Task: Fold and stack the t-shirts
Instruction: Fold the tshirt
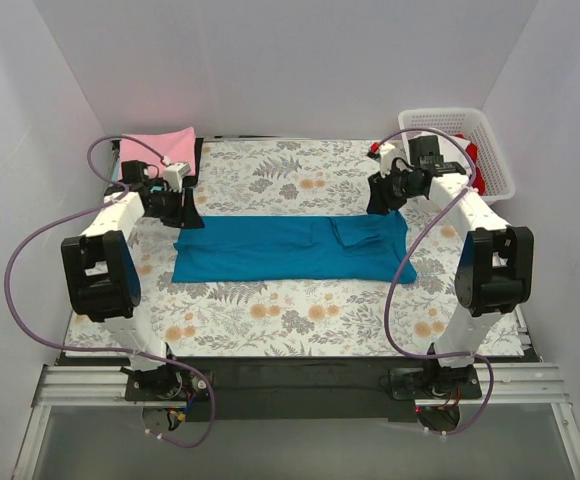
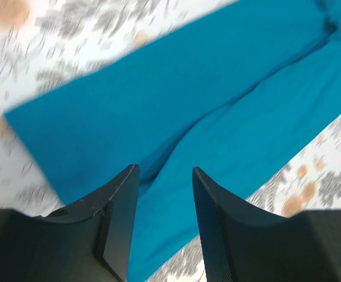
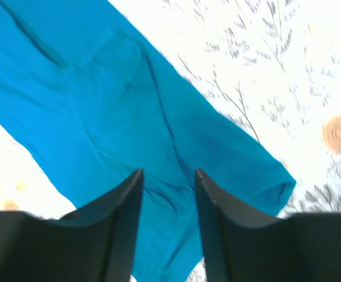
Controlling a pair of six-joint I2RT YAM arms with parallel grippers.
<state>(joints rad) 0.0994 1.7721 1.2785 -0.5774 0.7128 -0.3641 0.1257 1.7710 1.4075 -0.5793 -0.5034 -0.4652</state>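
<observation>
Teal shirt flat in a long band on floral cloth. Left gripper and right gripper above opposite ends, jaws partly open, gripping nothing.

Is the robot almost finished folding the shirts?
Not yet. A pink shirt lies folded in the far left corner. The blue shirt is folded into a long strip, open jaws over both ends. It needs more folds and stacking, and red cloth waits in the basket.

A plain deep teal-blue soft cloth t-shirt lies on a white table cloth printed with grey leaves and orange blooms. Beyond the teal-blue shirt's left end is a plain pink folded cloth shirt. Beyond its right end, a white plastic lattice basket holds red cloth.
</observation>
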